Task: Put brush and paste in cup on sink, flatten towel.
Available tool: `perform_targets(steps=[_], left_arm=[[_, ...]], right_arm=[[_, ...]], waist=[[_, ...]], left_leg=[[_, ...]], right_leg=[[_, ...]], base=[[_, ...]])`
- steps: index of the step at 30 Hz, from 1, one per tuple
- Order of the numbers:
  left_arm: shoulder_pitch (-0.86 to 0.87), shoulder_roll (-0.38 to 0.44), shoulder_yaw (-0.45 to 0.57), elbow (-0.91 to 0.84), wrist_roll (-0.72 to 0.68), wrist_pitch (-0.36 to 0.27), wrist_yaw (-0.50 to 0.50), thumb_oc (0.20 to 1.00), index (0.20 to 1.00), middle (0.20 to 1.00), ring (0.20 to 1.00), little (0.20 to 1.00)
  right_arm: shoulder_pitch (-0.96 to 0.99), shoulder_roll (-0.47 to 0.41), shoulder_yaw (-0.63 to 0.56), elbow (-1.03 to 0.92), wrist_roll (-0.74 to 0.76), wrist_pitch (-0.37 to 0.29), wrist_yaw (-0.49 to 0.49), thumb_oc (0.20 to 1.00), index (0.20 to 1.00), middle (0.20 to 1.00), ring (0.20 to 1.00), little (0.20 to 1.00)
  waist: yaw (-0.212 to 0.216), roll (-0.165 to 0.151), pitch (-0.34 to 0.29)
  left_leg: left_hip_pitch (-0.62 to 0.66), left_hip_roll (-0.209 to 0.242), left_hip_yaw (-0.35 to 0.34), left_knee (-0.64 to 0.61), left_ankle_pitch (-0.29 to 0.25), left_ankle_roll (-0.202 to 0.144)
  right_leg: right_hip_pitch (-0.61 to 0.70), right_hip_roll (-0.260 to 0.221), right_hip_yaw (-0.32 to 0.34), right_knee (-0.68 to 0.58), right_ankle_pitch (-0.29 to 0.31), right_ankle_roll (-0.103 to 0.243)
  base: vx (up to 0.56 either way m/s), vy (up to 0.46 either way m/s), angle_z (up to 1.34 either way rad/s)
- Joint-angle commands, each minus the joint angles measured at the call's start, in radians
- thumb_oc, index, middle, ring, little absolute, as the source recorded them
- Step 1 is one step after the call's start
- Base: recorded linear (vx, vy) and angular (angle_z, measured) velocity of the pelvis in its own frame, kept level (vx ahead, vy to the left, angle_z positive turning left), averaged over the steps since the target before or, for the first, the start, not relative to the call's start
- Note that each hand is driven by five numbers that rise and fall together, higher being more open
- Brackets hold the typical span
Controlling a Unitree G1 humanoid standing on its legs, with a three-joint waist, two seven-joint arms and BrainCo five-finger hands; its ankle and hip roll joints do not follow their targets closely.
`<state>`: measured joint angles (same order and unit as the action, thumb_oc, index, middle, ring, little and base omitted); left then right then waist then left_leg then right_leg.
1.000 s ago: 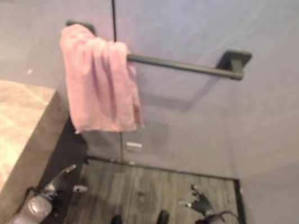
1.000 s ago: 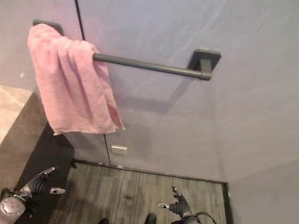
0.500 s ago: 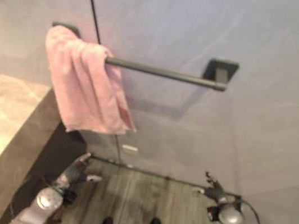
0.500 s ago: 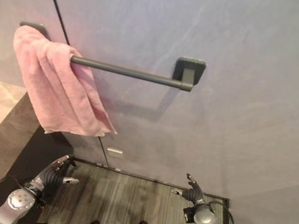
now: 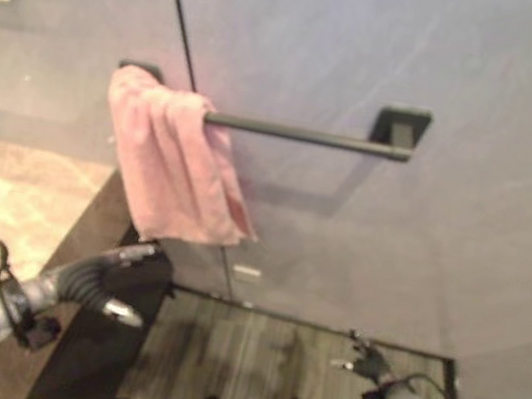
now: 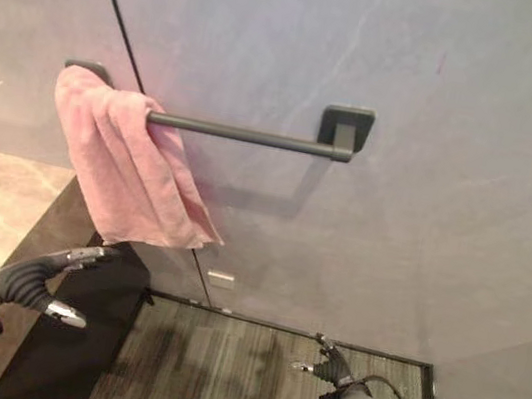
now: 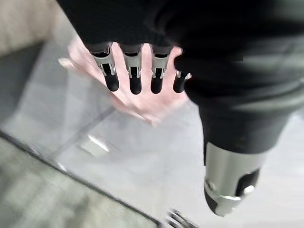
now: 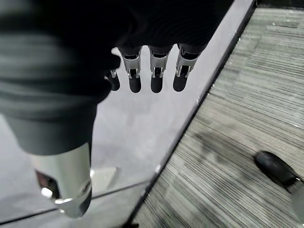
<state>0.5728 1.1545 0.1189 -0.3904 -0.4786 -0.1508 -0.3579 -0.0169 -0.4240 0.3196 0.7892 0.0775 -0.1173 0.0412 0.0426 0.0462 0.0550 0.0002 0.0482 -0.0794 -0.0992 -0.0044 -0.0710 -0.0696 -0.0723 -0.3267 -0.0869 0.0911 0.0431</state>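
Note:
A pink towel [image 5: 179, 168] hangs bunched up at the left end of a dark wall rail [image 5: 306, 135]. My left hand [image 5: 100, 276] is raised below the towel, fingers straight and holding nothing; the left wrist view looks past the fingers [image 7: 135, 76] at the towel [image 7: 133, 102]. My right hand [image 5: 368, 362] hangs low at the lower right near the floor, open and empty, with its fingers [image 8: 156, 76] straight in the right wrist view.
The rail is fixed to a grey wall [image 5: 421, 244] by a square bracket [image 5: 401, 126]. A beige stone counter [image 5: 4, 189] with a dark side panel [image 5: 112, 337] lies at the left. Grey plank floor [image 5: 261, 361] is below.
My left arm has risen from near the floor toward the towel's lower edge. The right hand has kept its height. The camera has shifted only a little, so the rail and towel sit in about the same place.

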Motion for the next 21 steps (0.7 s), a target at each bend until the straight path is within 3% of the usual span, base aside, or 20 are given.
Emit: perform_targets(steps=[1, 4, 11, 21], left_arm=[[-0.021, 0.001, 0.114, 0.014, -0.184, -0.076, 0.035, 1.0, 1.0, 1.0, 1.0, 1.0], [-0.036, -0.043, 0.176, 0.077, -0.247, -0.095, 0.075, 1.0, 1.0, 1.0, 1.0, 1.0], [-0.081, -0.048, 0.267, 0.24, -0.128, -0.121, 0.182, 1.0, 1.0, 1.0, 1.0, 1.0], [-0.335, -0.052, 0.195, 0.395, -0.102, -0.13, 0.255, 1.0, 1.0, 1.0, 1.0, 1.0]], right_arm=[[-0.059, 0.008, 0.017, 0.004, -0.02, -0.049, 0.008, 1.0, 1.0, 1.0, 1.0, 1.0], [-0.03, -0.007, 0.008, -0.036, -0.019, -0.055, 0.009, 1.0, 1.0, 1.0, 1.0, 1.0], [-0.001, -0.021, -0.019, -0.069, -0.025, -0.049, 0.005, 1.0, 1.0, 1.0, 1.0, 1.0], [0.067, -0.045, -0.063, -0.119, -0.04, -0.03, 0.018, 1.0, 1.0, 1.0, 1.0, 1.0]], waist=[[0.012, -0.038, 0.015], [0.021, -0.035, 0.01], [0.03, -0.035, 0.003], [-0.009, -0.062, 0.003]], left_leg=[[-0.005, -0.015, 0.002, 0.012, -0.03, 0.044], [-0.023, -0.026, -0.012, 0.012, -0.024, 0.042], [-0.037, -0.033, 0.005, 0.012, -0.027, 0.047], [-0.049, -0.032, 0.049, 0.012, -0.037, 0.053]], right_leg=[[0.052, -0.074, -0.022, 0.0, -0.027, 0.119], [0.047, -0.089, -0.045, 0.0, -0.02, 0.127], [0.033, -0.104, -0.04, 0.0, -0.012, 0.138], [-0.008, -0.101, 0.007, 0.0, -0.003, 0.146]], base=[[-0.01, 0.074, 0.12], [-0.02, 0.077, 0.24], [0.01, 0.06, 0.07], [0.02, 0.054, -0.15]])
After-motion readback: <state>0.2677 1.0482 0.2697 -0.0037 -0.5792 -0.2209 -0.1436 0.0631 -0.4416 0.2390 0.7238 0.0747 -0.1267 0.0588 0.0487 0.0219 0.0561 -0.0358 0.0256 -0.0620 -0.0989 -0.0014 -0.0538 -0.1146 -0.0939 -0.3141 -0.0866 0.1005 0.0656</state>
